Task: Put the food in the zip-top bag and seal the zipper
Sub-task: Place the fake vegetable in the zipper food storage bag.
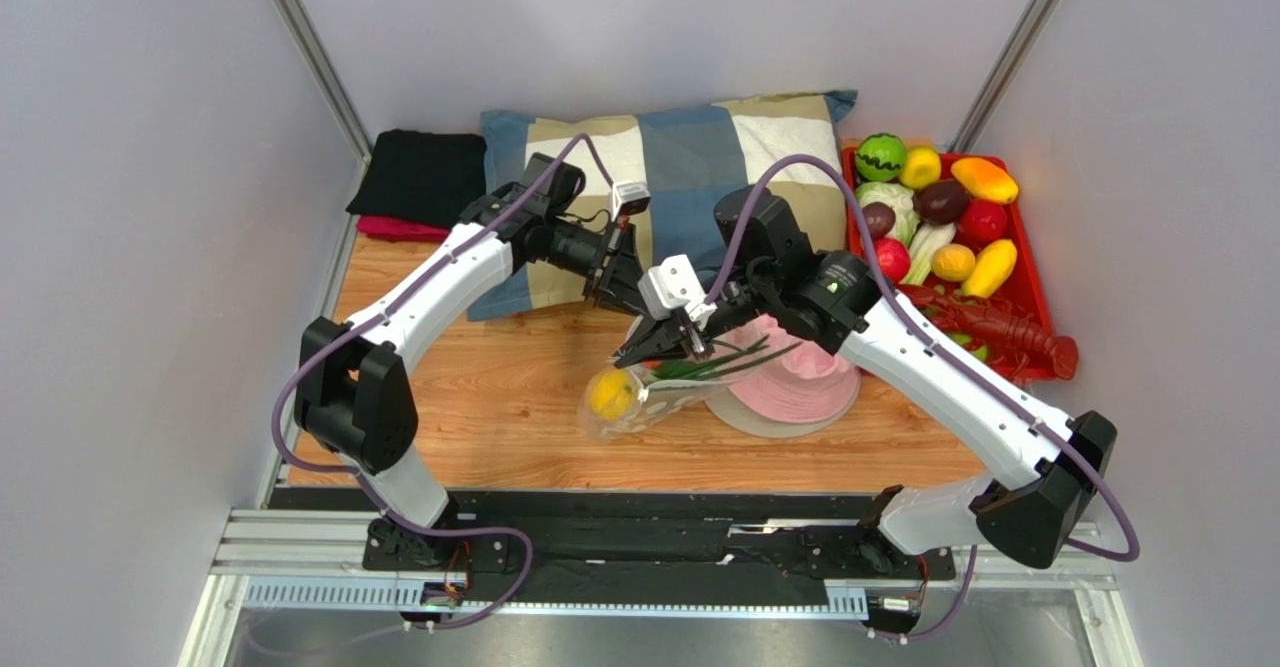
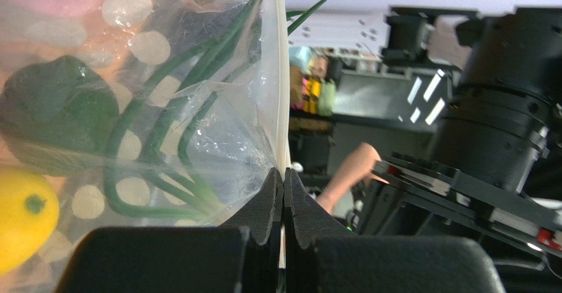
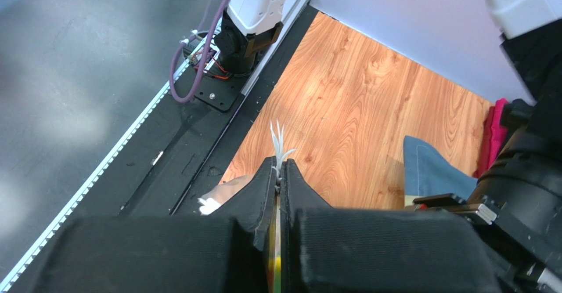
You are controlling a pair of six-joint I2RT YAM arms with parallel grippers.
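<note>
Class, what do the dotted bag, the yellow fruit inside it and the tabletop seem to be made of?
Bag: thin clear plastic film, glossy; it crinkles and shows its contents.
Yellow fruit: probably moulded plastic, smooth with a slight sheen.
Tabletop: wood or wood-look laminate; grain lines, satin finish.

The zip-top bag [image 2: 218,148] is clear plastic printed with rows of white round dots, and its zipper [image 2: 283,95] is a pale cream-white strip. Through it show a bright yellow fruit [image 2: 20,224] with a dark green stem spot, a dark green fruit [image 2: 56,112] and the deep green leaves of the spring onion [image 2: 152,210]. The pillow [image 1: 706,142] is checked in slate blue, cream and tan. The hat [image 1: 804,390] is pink, the tray [image 1: 1034,270] and lobster [image 1: 1007,334] red. The tray's toy fruits [image 1: 984,225] are yellow, orange, maroon and red, one green ball [image 1: 881,157] with black zigzags. A black cloth [image 1: 421,172] lies on a magenta cloth [image 1: 394,228]; the table [image 1: 481,412] is orange-brown woodgrain; the arms [image 1: 436,285] are white with black joints
</note>
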